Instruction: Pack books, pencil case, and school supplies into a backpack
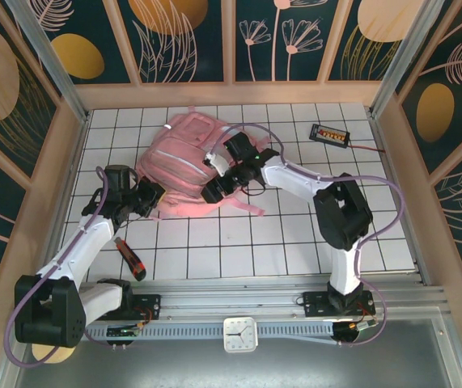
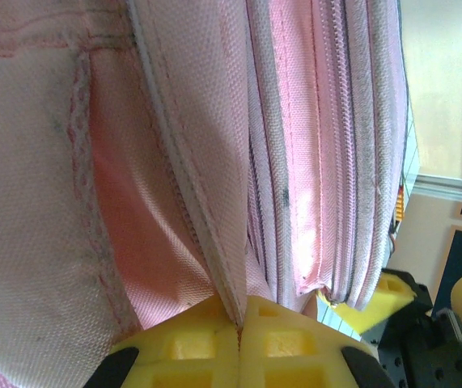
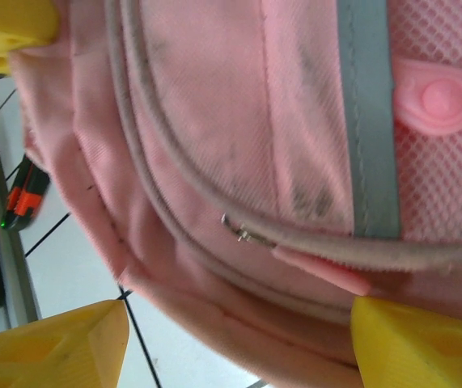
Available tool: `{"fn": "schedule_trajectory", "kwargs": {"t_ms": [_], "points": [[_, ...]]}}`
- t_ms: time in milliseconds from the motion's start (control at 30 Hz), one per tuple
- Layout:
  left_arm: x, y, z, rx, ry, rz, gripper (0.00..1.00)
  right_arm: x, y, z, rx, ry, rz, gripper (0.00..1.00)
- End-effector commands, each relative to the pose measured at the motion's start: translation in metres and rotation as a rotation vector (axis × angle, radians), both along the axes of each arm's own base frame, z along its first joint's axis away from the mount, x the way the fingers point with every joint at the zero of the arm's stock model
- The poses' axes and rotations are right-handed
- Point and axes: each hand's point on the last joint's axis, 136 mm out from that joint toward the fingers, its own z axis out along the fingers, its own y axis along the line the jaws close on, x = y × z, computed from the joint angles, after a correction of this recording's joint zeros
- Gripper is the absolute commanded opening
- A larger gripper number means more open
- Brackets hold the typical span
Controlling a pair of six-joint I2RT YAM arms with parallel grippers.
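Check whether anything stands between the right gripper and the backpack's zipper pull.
Nothing visible does. The open right gripper hangs close over the backpack, and the zipper pull shows uncovered just ahead of its fingers. The left gripper pinches backpack fabric at the bag's left edge, clear of that path.

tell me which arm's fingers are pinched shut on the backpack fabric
The left arm's fingers: they meet on a fold of the pink backpack. The right arm's fingers stand wide apart, clamping nothing.
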Motion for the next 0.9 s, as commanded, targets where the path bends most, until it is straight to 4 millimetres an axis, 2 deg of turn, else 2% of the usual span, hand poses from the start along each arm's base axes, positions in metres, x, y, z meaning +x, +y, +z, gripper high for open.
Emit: {"fn": "schedule_trajectory", "kwargs": {"t_ms": [0,100,300,400,467,500,667,733,867], "points": [[0.007,-0.016,0.038,-0.056,-0.113,-0.083,0.0,0.008,0.006,-0.002,-0.028,-0.029,-0.026,0.71],[0.006,-0.016,0.041,-0.049,-0.114,-0.091,0.0,0.014,0.007,-0.004,-0.031,-0.044,-0.05,0.68],[0.0,-0.016,0.037,-0.047,-0.098,-0.101,0.0,0.026,0.015,0.003,-0.01,-0.077,-0.091,0.5],[0.0,-0.016,0.037,-0.046,-0.099,-0.097,0.0,0.032,0.013,0.003,-0.019,-0.097,-0.112,0.27],[-0.001,-0.015,0.038,-0.044,-0.099,-0.089,0.0,0.034,0.01,0.002,-0.036,-0.103,-0.121,0.05],[-0.001,-0.014,0.038,-0.044,-0.1,-0.087,0.0,0.034,0.007,0.002,-0.042,-0.107,-0.122,0.01],[-0.002,-0.012,0.038,-0.041,-0.102,-0.067,0.0,0.028,-0.01,0.004,-0.071,-0.122,-0.134,0.0],[-0.004,-0.011,0.037,-0.041,-0.101,-0.062,0.0,0.023,-0.013,0.012,-0.032,-0.127,-0.123,0.0],[-0.005,-0.011,0.034,-0.046,-0.098,-0.061,0.0,-0.002,-0.004,0.034,0.113,-0.117,-0.006,0.0]]}}
